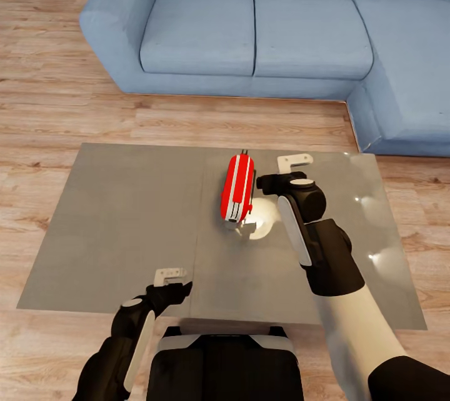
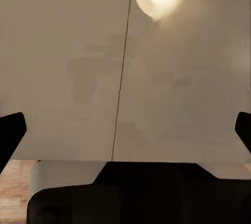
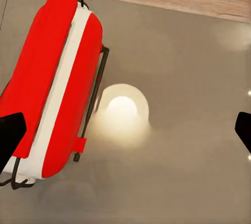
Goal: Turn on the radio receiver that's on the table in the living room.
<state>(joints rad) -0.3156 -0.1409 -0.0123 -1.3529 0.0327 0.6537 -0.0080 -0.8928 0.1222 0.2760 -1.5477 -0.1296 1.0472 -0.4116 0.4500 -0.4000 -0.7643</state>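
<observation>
Both jaws stand wide and empty: the right gripper [image 1: 294, 167] hovers just beside the small red radio receiver with white trim bands [image 1: 238, 187], which stands near the middle of the glossy grey-brown coffee table [image 1: 125, 220], while the left gripper [image 1: 170, 277] hangs over the table's near edge. The radio looks light, rigid and apt to skid on that slick top — so a gentle downward press on its body seems wiser than a sideways push. The right arm reaches forward, wrist bent down.

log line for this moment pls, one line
phase: approach | radio receiver upright on table, untouched | right gripper open, beside radio | left gripper open, over near table edge | sofa behind
</observation>
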